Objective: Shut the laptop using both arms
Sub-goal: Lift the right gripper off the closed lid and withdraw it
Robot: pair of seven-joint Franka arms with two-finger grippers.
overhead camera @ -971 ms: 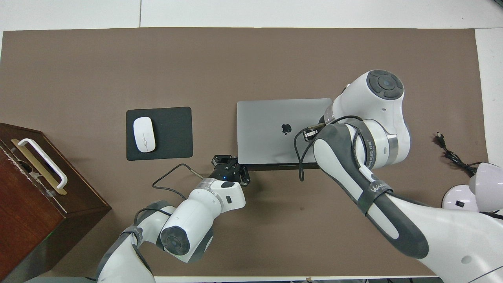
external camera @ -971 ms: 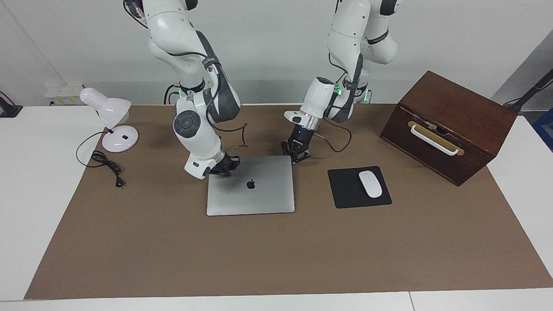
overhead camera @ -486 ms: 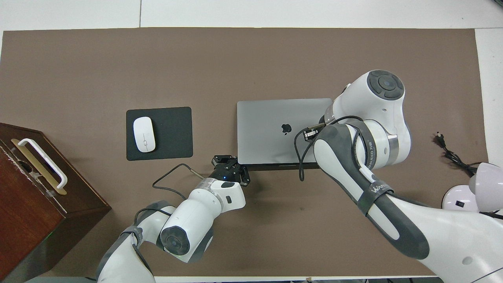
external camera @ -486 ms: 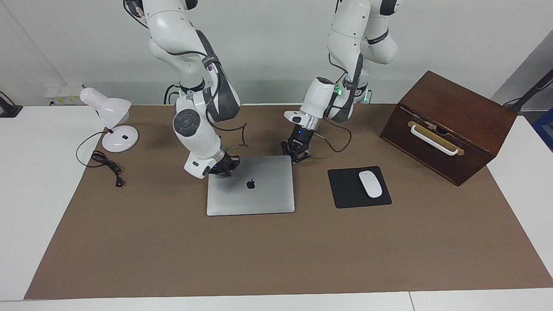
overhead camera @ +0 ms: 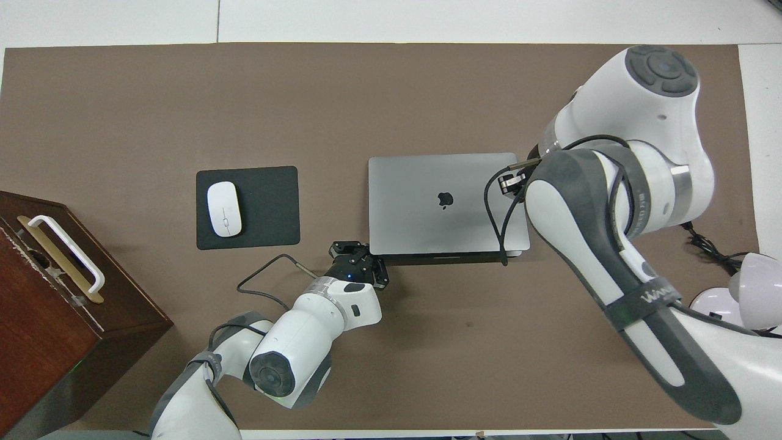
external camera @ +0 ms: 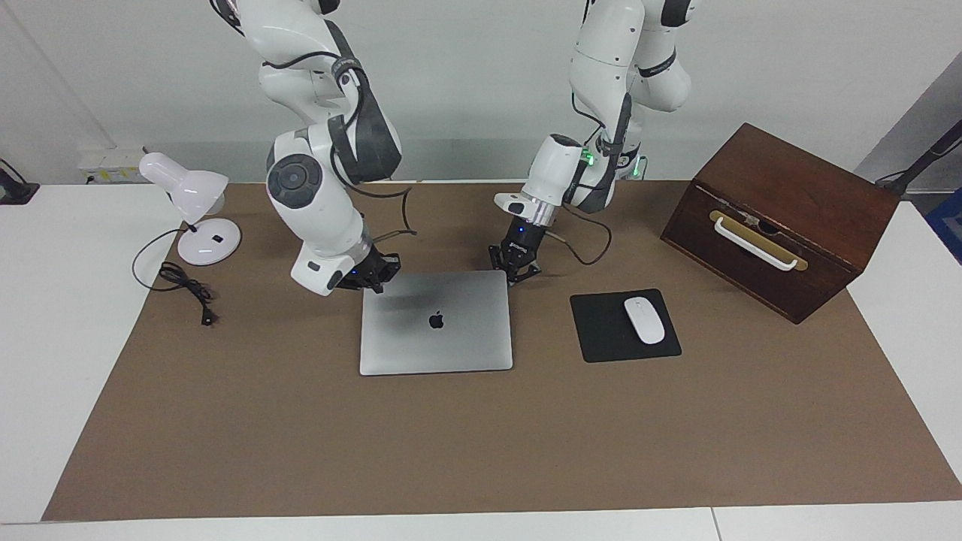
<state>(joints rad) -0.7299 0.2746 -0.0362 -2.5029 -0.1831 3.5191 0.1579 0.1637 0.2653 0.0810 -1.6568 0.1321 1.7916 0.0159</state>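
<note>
The silver-grey laptop (external camera: pixel 436 323) lies flat on the brown mat with its lid down and the dark apple logo facing up; it also shows in the overhead view (overhead camera: pixel 443 201). My left gripper (external camera: pixel 515 272) hangs low at the laptop's corner nearest the robots, toward the left arm's end, just off the lid (overhead camera: pixel 355 253). My right gripper (external camera: pixel 373 276) is raised a little over the other near corner. In the overhead view the right arm hides its gripper.
A black mouse pad (external camera: pixel 624 324) with a white mouse (external camera: pixel 645 320) lies beside the laptop toward the left arm's end. A brown wooden box (external camera: pixel 782 218) with a white handle stands beside that. A white desk lamp (external camera: pixel 192 203) and its cable (external camera: pixel 184 289) sit at the right arm's end.
The right arm has lifted and pulled its gripper off the lid's corner, out toward its own end of the table. The left arm and the laptop have not moved.
</note>
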